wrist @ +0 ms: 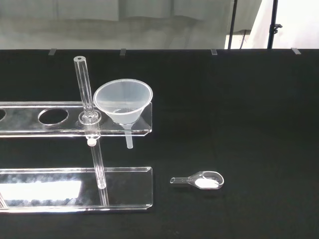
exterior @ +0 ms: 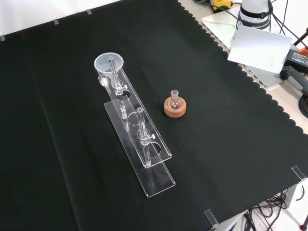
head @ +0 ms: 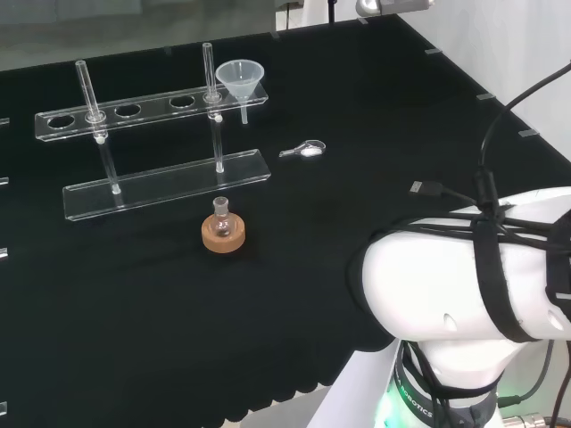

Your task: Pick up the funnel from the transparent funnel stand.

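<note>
one clear funnel stand (head: 152, 143) spans the black cloth, its funnel (head: 240, 80) seated in the end hole, upright. whether the fingers are released or clenched cannot be told. smaller pieces nearby: a flask (head: 221, 217) on its cork ring (head: 223, 237), and a small scoop (wrist: 202, 180) holding white powder.

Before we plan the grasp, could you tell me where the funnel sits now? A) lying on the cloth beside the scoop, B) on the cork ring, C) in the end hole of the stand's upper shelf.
C: the funnel sits upright in the end hole of the transparent stand, its stem hanging below the upper shelf.

Small flask (head: 221, 219) on cork ring (head: 223, 239); clear scoop (wrist: 199, 180)
</note>
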`<control>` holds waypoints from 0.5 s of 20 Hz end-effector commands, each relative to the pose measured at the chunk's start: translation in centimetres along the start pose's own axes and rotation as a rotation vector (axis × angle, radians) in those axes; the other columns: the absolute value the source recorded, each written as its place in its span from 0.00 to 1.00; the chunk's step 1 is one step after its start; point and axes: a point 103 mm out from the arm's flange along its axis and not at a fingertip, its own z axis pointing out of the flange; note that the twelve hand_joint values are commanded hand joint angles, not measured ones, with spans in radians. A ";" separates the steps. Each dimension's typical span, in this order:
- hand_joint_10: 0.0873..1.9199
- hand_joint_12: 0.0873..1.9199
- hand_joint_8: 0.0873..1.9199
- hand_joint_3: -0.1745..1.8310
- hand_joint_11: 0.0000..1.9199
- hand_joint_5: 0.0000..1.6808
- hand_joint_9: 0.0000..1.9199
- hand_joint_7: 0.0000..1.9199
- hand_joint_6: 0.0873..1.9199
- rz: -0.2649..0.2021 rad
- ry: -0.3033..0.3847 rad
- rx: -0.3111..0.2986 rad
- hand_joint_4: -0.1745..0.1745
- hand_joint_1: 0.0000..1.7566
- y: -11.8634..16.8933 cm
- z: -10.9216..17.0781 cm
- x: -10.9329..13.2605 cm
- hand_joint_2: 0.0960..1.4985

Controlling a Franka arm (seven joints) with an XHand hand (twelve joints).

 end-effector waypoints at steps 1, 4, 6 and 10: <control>0.28 0.66 0.14 0.28 0.02 0.11 0.05 0.01 0.00 0.001 -0.009 -0.008 0.55 0.04 0.0 0.0 0.0 0.73; 0.27 0.64 0.10 0.29 0.00 0.09 0.03 0.00 0.00 0.003 -0.008 -0.010 0.58 0.00 0.0 0.0 -0.1 0.77; 0.27 0.64 0.10 0.29 0.00 0.09 0.03 0.00 0.00 0.003 -0.015 -0.009 0.58 0.00 0.1 0.0 0.0 0.77; 0.27 0.64 0.10 0.29 0.00 0.09 0.03 0.00 0.00 0.012 -0.016 -0.001 0.58 0.00 0.3 0.1 -0.1 0.77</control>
